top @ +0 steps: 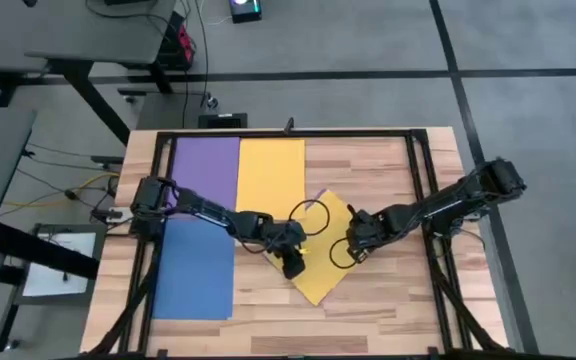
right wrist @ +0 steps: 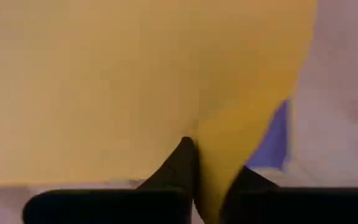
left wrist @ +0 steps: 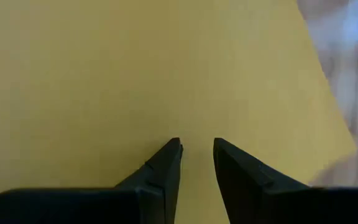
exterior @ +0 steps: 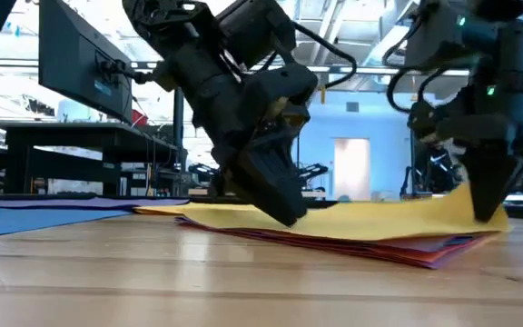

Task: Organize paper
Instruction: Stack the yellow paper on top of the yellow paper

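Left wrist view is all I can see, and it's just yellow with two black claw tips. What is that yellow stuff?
Observer: It's a tilted yellow sheet of paper, lying crooked on the wooden table. Your left claw points down at it, fingers a little apart.
Operator: Is the other claw doing anything?
Observer: Yes. The right claw is shut on that sheet's edge, and the low view shows that edge raised off the purple sheet underneath.
Operator: Are any papers tidy already?
Observer: A purple sheet, a straight yellow sheet and a blue sheet lie flat and square on the table's left part.
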{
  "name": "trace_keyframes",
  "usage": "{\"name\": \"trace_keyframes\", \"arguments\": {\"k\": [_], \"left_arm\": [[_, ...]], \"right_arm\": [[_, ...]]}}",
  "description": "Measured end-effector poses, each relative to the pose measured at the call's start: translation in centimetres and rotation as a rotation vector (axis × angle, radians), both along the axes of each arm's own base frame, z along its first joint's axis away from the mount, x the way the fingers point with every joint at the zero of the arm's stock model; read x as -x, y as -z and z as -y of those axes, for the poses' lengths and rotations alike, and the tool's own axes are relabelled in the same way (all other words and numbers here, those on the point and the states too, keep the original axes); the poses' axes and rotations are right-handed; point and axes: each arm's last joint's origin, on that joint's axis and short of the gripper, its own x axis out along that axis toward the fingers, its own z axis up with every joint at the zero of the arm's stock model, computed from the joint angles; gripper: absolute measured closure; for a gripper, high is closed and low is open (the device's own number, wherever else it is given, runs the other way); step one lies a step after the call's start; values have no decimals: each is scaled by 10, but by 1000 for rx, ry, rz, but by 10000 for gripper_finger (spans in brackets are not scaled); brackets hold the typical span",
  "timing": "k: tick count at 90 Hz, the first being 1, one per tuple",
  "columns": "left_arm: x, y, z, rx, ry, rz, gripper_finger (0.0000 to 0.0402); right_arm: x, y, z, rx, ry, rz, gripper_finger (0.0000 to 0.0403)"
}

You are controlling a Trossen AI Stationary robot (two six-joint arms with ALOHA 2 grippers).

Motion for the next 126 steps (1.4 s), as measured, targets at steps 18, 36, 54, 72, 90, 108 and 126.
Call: {"name": "trace_keyframes", "arguments": {"k": [18, 36, 54, 72, 90, 108, 126], "left_arm": [[19, -76, -8, -80, 33, -22, 320], [71, -172, -27, -124, -1, 47, 320], [134, -234, -53, -121, -89, 185, 320], [180, -260, -75, -194, -140, 259, 320], [199, -268, -93, -334, -121, 284, 320], [204, -267, -108, -413, -125, 262, 320], [206, -262, -115, -438, -120, 200, 320]], "right_arm": [[-6, -60, 3, 40, -233, 201, 403], [-21, -97, 9, 210, -706, 370, 403], [-14, -136, 16, 281, -981, 349, 403], [-17, -163, 32, 299, -908, 464, 403], [-71, -154, 78, 357, -600, 659, 403], [-133, -130, 149, 240, -154, 763, 403], [-172, -92, 217, 155, 123, 685, 403]]}}
